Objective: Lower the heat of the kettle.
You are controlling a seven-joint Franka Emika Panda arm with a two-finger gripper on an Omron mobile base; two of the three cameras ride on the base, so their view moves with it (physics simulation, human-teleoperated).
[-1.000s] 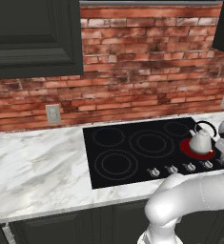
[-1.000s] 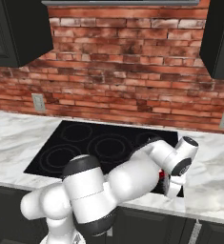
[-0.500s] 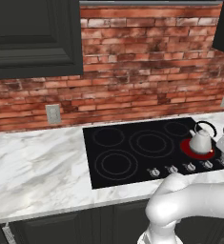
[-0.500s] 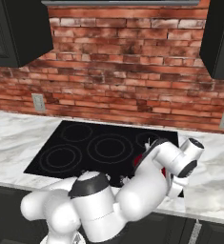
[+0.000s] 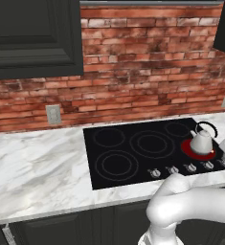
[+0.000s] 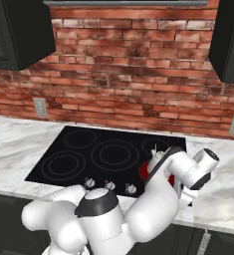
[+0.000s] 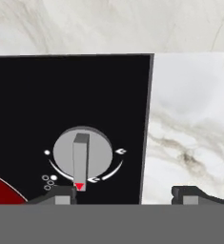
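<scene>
The small silvery-white kettle (image 5: 201, 139) stands on the glowing red burner (image 5: 198, 149) at the cooktop's right end. In the right base view my arm hides most of it, and the red burner (image 6: 144, 172) peeks out beside the arm. In the hand view a round grey knob (image 7: 81, 156) with a raised bar has its red pointer aimed toward my fingers. My gripper (image 7: 125, 195) is open just short of it. One fingertip (image 7: 60, 196) sits at the knob's near edge, the other (image 7: 195, 194) over the marble. The knob lies left of the gap's centre.
A row of several knobs (image 5: 190, 167) runs along the black cooktop's (image 5: 133, 158) front edge. The cooktop's right edge (image 7: 147, 128) meets the marble counter (image 7: 189, 128). A brick wall (image 5: 147, 72) rises behind, with dark cabinets (image 5: 32, 38) above.
My hand has slid a little further toward the cooktop's right end and my arm's elbow has swung along. The kettle has not moved.
</scene>
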